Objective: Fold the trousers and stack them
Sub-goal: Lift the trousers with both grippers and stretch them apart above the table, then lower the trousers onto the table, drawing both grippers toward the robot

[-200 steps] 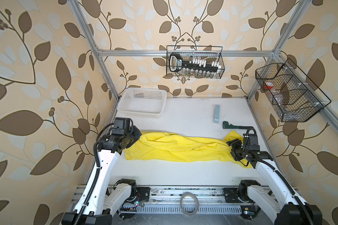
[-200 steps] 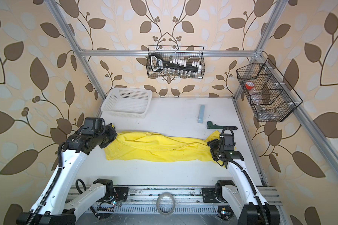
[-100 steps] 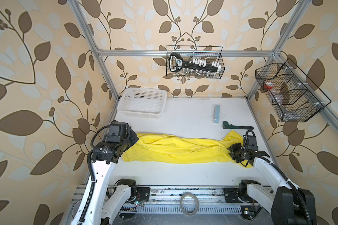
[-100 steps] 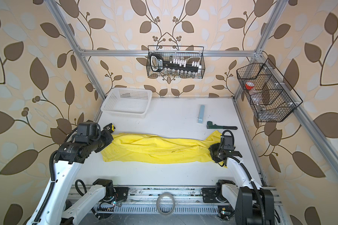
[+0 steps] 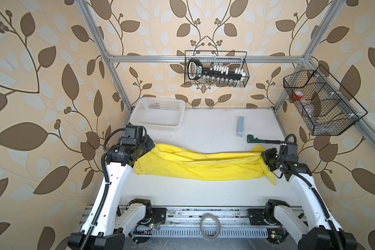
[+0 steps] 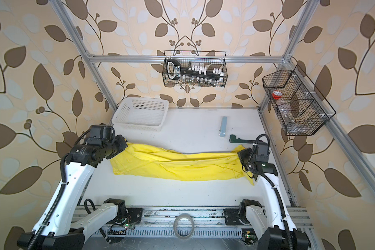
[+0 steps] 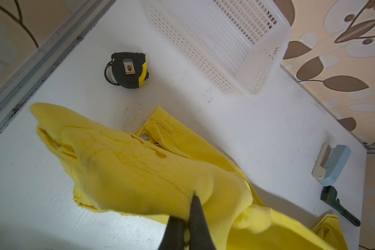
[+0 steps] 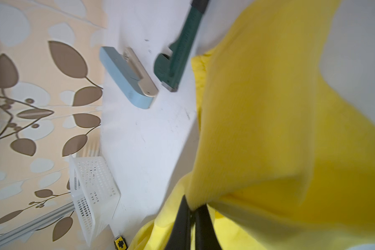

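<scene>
I see a white worktop inside a frame with leaf-patterned walls. The yellow trousers are the biggest thing on it. They stretch as one long, rumpled band across the middle, from 9 o'clock to 3 o'clock. The waist end, with its button and belt loops, is at 9 o'clock and the leg ends are at 3 o'clock.

A white basket sits at 11 o'clock, apart from the trousers.

My left claw is at the 9 o'clock end. Its fingers are pressed together on a pinch of yellow cloth near the waist, and the cloth rises to a peak at the grip.

My right claw is at the 3 o'clock end. It is likewise clamped on a fold of the leg cloth, which drapes from it.

A green wrench lies at 2 o'clock, just beyond the leg ends. A pale blue stapler lies near its head, toward 1 o'clock.

A black and yellow tape measure lies at 10 o'clock between the waist end and the basket, touching neither.
</scene>
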Robot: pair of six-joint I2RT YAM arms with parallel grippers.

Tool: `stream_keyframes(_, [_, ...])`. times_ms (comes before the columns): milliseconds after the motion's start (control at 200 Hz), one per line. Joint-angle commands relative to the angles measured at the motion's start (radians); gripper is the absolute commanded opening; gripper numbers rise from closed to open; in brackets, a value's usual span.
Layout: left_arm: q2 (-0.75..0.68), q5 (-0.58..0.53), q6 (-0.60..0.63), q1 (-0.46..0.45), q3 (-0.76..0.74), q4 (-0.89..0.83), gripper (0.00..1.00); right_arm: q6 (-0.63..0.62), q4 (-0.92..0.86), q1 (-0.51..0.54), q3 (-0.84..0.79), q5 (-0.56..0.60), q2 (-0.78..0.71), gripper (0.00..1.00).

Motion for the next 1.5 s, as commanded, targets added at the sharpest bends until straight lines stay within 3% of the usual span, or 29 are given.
stream_keyframes(0, [0.081,-0.045,0.104,0.011,0.153,0.092,0.00,-0.101,0.045,-0.007,0.162,0.065,0.070,0.00])
stream_keyframes(120, [0.201,-0.038,0.166,0.010,0.323,0.085,0.00,-0.168,0.045,-0.029,0.365,0.051,0.173,0.01])
stream_keyframes(265, [0.325,-0.022,0.198,0.011,0.537,0.038,0.00,-0.179,0.040,-0.113,0.544,-0.052,0.242,0.01])
stream_keyframes(390, [0.324,0.023,0.184,0.009,0.574,0.018,0.00,-0.179,-0.007,-0.160,0.568,-0.073,0.213,0.02])
stream_keyframes(475, [0.262,-0.009,0.178,0.010,0.493,-0.002,0.00,-0.158,-0.044,-0.171,0.476,-0.059,0.144,0.02])
stream_keyframes(620, [0.099,0.005,0.121,0.009,0.224,-0.004,0.00,-0.117,-0.101,-0.184,0.250,-0.045,0.013,0.01])
stream_keyframes(770, [-0.012,-0.007,0.019,0.010,-0.084,0.025,0.00,-0.100,-0.106,-0.184,0.009,-0.001,-0.088,0.01])
stream_keyframes(905, [-0.063,-0.048,-0.080,0.010,-0.265,0.023,0.00,-0.112,-0.199,-0.187,-0.141,0.088,-0.182,0.01])
stream_keyframes(995, [-0.098,-0.029,-0.138,0.010,-0.350,0.008,0.00,-0.116,-0.294,-0.187,-0.189,0.136,-0.259,0.01])
stream_keyframes(1080, [-0.145,-0.084,-0.189,0.011,-0.418,-0.026,0.00,-0.111,-0.387,-0.177,-0.215,0.217,-0.281,0.02])
stream_keyframes(1335, [-0.182,-0.171,-0.326,0.011,-0.491,-0.082,0.00,-0.036,-0.408,-0.177,-0.323,0.320,-0.355,0.04])
stream_keyframes(1494, [-0.192,-0.132,-0.387,0.010,-0.555,-0.055,0.00,-0.034,-0.392,-0.178,-0.345,0.387,-0.349,0.07])
